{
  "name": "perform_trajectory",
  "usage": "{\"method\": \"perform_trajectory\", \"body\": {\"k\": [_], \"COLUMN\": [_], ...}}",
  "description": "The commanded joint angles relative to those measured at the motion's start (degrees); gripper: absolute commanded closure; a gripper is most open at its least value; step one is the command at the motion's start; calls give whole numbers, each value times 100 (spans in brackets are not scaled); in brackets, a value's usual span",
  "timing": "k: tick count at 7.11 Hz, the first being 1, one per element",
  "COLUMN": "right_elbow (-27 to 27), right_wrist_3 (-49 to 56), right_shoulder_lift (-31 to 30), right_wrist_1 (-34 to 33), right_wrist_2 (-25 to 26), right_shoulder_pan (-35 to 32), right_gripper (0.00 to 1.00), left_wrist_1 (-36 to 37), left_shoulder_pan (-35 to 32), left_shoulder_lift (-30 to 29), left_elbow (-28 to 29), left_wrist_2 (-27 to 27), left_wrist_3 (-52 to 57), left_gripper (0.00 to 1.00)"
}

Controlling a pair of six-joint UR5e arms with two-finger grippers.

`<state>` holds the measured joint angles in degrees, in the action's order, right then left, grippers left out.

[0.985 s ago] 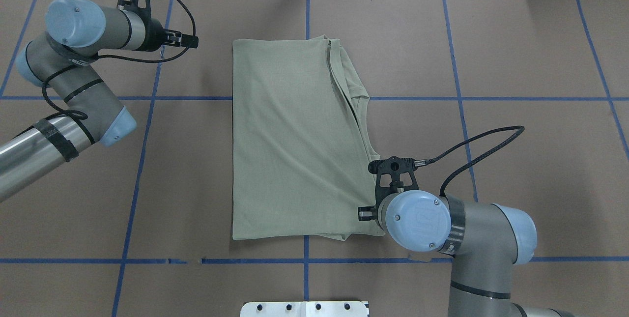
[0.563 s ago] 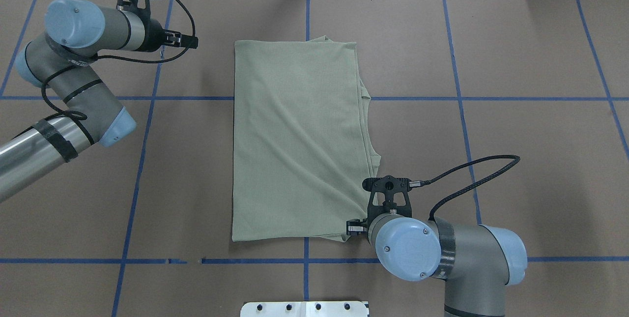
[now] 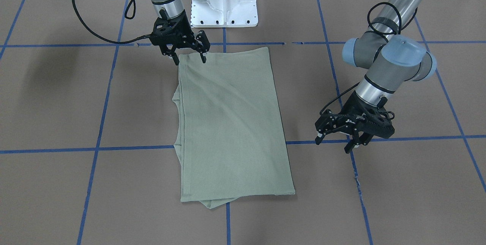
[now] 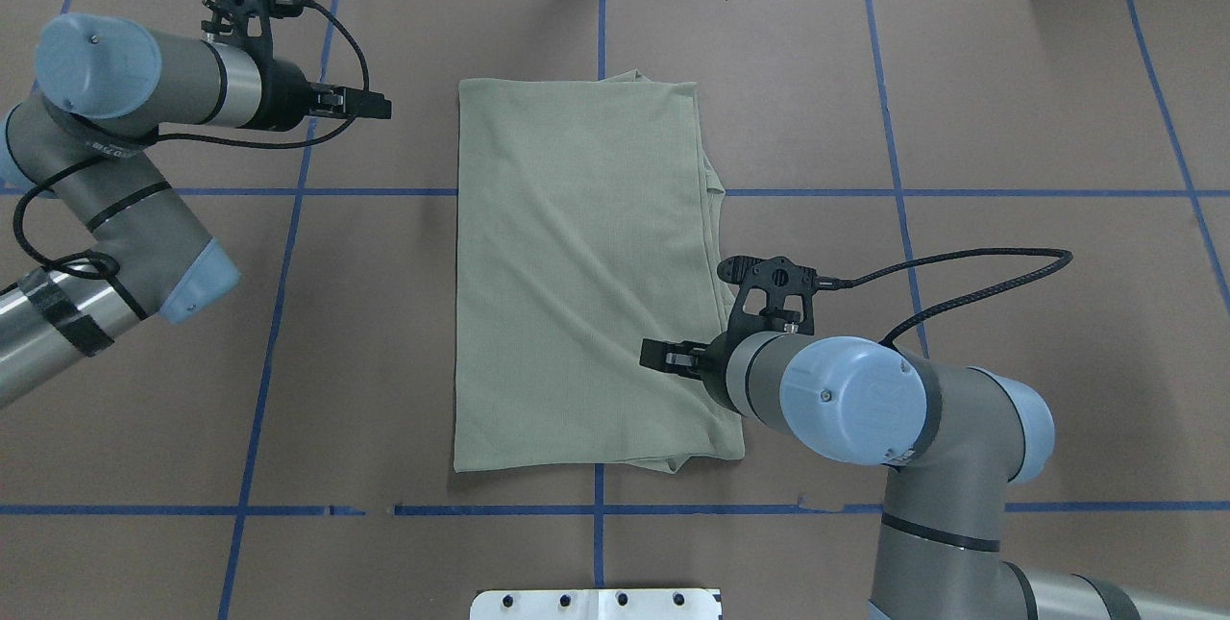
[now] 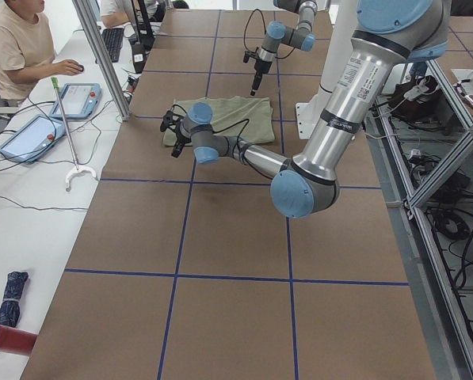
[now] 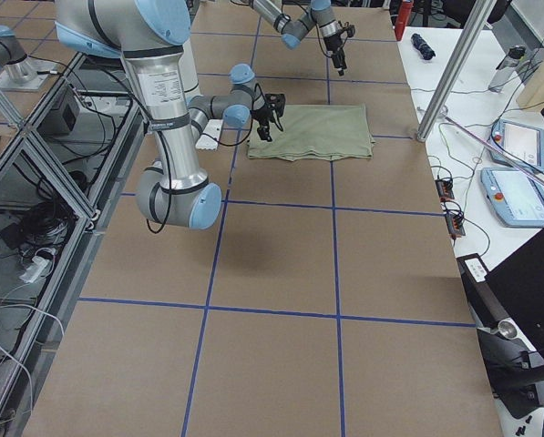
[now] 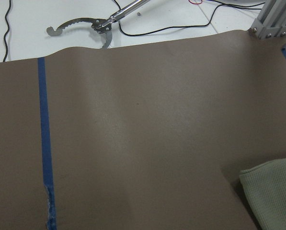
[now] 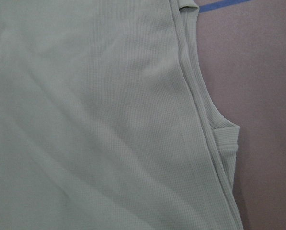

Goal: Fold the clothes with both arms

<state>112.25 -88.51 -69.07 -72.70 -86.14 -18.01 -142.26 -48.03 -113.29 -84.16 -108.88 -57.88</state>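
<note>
Well, most of the folding looks done from where I stand. The shirt (image 4: 586,264) lies flat in the middle of the table (image 4: 1009,120), brought in to one long, narrow rectangle that runs away from the robot, with no sleeve lying loose beside it. The side towards the robot's left is a clean, straight fold. The other long side is less tidy: layered edges step out there, and in the right wrist view the stacked hems show just beside the top layer. A little cloth also pokes out at the far end and under the near end. A few soft creases cross the top face. I can see no logo or neck tag, so those faces are turned in or under.

The right gripper (image 3: 190,62) hangs over the shirt's near corner on the robot's right, its fingers spread apart and gripping nothing. The cloth below lies slack on the table. The left gripper (image 3: 332,144) is well apart from the shirt, over bare table off its far left corner, fingers likewise parted and empty.

I judge the lengthwise folds finished and the crosswise ones yet to come: one end needs carrying over the other, each arm taking a corner of the same short edge. Neither gripper has such a hold at this point, and the uneven right edge may slip further when lifted.
</note>
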Motion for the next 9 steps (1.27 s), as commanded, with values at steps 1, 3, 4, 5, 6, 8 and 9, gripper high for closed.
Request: {"method": "perform_trajectory", "body": {"k": [1,3,4,5,6,8,9], "right_elbow": [7,86,60,60,51,42,34], "right_wrist_3": [-692,-861,-861,-870,-879,-879,-879], "right_shoulder_lift": [-559,-959,-959,-959,-950,-950,-950], "right_wrist_1": [1356,1786,1769,1768,1768,1768,1760], "right_wrist_2": [26,219,298,308,378,378,378], "right_shoulder_pan": [-53,-53,-53,-53,-53,-45,-36], "right_gripper": [0,0,0,0,0,0,0], "left_wrist_1": [-3,-3,-3,49,67,740,996], "left_shoulder_pan": [757,2150,2715,3277,3466,3616,3808], "left_shoulder_lift": [1259,2219,2267,2250,2145,1611,1304], "left_elbow": [-1631,-2689,-2711,-2685,-2641,-2606,-2492], "left_wrist_2": [7,1265,1899,2567,2800,2969,2969], "left_wrist_3": [-1017,-2659,-3520,-4372,-4799,-4979,-5074], "left_gripper": [0,0,5,14,15,14,14]}}
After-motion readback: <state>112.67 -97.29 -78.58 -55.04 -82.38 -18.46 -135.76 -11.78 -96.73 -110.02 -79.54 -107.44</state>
